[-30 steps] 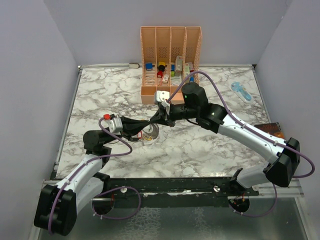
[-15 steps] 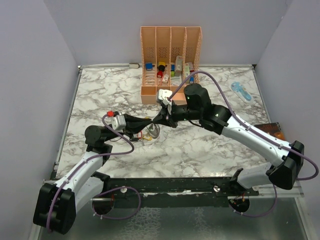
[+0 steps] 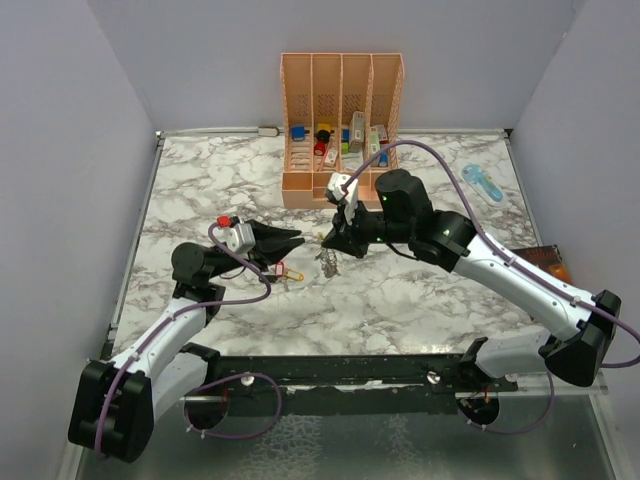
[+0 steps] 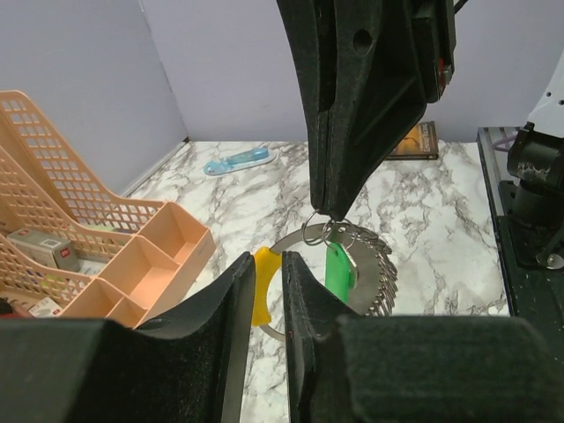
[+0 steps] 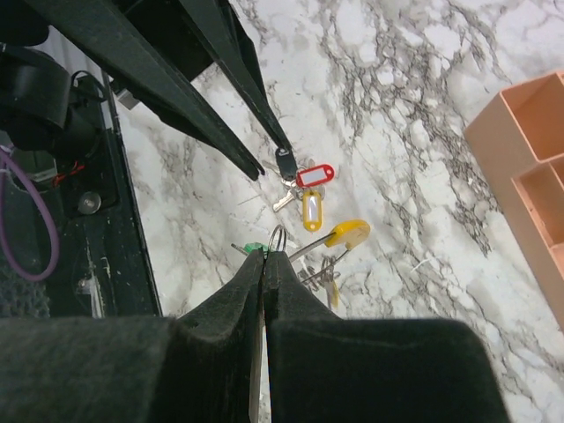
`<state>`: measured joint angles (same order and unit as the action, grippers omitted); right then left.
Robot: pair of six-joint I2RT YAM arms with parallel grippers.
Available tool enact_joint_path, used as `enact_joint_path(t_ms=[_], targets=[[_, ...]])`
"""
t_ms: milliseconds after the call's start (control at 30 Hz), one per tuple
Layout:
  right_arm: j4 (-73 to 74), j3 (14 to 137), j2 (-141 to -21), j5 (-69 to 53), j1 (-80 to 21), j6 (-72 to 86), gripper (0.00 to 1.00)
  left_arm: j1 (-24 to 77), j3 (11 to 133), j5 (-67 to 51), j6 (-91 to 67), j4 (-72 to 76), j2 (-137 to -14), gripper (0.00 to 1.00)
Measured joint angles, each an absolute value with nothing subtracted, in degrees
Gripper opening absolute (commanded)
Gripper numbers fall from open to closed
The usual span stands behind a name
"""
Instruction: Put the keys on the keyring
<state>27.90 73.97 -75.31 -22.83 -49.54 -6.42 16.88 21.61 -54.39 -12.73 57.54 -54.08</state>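
Observation:
My right gripper [image 3: 327, 243] is shut on the keyring [image 3: 328, 263] and holds it hanging well above the table. In the left wrist view the right gripper [image 4: 329, 214] pinches small rings at the top of the loop. Below it hang the yellow band [image 4: 263, 286], the beaded chain [image 4: 381, 284] and a green-tagged key [image 4: 339, 269]. My left gripper [image 3: 299, 239] is slightly open and empty, a little to the left of the keyring. Keys [image 5: 304, 181] with black, red and yellow tags lie on the marble under its fingertips [image 5: 285, 148]. They also show in the top view [image 3: 285, 271].
A peach desk organizer [image 3: 342, 75] with small items stands at the back centre. A light-blue gadget [image 3: 483, 183] lies at the back right. A brown flat object [image 3: 548, 260] lies at the right edge. A white cable [image 3: 215, 130] runs along the back edge.
My left gripper has barely moved. My right gripper has shifted right with the keyring. The tagged keys now lie exposed on the table.

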Motion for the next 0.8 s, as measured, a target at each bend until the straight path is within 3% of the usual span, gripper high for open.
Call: enact_joint_path(t_ms=[333,800], targets=[[34.50,77.17,-80.53,-13.58,-49.54,1.96,0.01,16.88,23.49,-54.78,-11.38,55.68,-54.65,0.26],[51.22,94.91,-90.63,-0.75,-49.54,20.73,0.01,18.94,27.29,-55.70,-5.32,46.28,-56.38,0.34]])
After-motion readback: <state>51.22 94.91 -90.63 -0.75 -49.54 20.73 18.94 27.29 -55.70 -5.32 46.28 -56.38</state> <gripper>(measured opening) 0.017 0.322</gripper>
